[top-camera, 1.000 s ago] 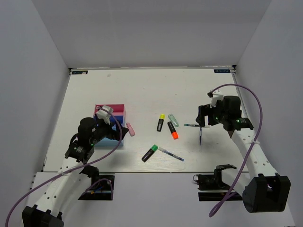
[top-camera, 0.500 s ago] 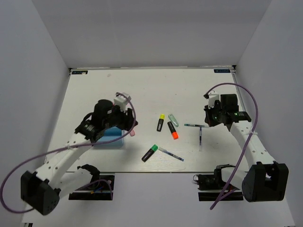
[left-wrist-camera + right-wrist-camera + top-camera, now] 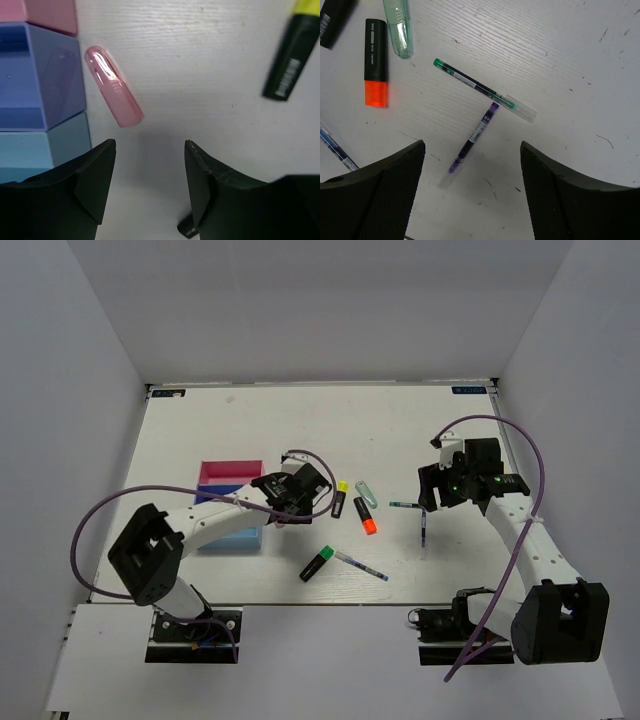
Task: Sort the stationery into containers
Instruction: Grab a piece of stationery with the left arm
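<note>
My left gripper [image 3: 150, 144] [image 3: 283, 508] hangs open over bare table, just short of the small pink piece [image 3: 113, 86], with nothing between its fingers. The pink piece lies beside the containers: magenta-pink [image 3: 50, 12] [image 3: 232, 472], blue [image 3: 40, 80] and light blue [image 3: 47, 145] [image 3: 235, 536] trays. A yellow-capped highlighter [image 3: 291, 60] [image 3: 340, 499] lies to the right. My right gripper [image 3: 472, 145] [image 3: 428, 490] is open above a purple pen [image 3: 474, 135] [image 3: 424, 530] and a green pen [image 3: 480, 89] [image 3: 405, 505]. Left of these lie an orange-capped highlighter [image 3: 376, 62] [image 3: 365, 517] and a teal marker [image 3: 398, 25] [image 3: 366, 494].
A green-capped highlighter [image 3: 317, 563] and a thin blue-white pen [image 3: 362, 566] lie near the table's front edge. White walls close in the table [image 3: 330, 430] on three sides. Purple cables loop off both arms.
My left arm has swung right, from over the containers to beside the pink piece. The right gripper has barely shifted over the pens.
</note>
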Available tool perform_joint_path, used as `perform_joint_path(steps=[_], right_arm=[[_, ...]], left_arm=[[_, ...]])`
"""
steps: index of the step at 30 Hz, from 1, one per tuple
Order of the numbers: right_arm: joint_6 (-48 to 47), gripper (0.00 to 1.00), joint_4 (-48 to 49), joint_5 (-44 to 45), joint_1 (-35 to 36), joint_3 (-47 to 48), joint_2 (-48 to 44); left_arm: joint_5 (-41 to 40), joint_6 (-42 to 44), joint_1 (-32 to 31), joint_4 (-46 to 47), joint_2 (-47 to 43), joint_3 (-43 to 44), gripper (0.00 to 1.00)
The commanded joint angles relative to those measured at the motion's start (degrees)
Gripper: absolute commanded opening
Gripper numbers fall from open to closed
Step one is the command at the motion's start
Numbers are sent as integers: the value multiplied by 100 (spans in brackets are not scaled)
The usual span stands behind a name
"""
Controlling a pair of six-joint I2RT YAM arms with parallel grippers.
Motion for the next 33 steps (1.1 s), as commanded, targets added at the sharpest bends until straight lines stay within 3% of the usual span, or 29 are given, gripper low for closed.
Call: perform_joint_path(steps=[1, 16, 33], right_arm=[[82, 79, 15, -138, 9, 234, -50], [117, 79, 6, -155, -18, 242, -94], [143, 80, 6, -217, -36, 234, -147]], left_arm=[[-810, -547, 120, 235, 38, 47, 68], [-1811, -1425, -65, 649, 935, -129, 69], [-2032, -1848, 49, 1089, 1225, -701, 69]])
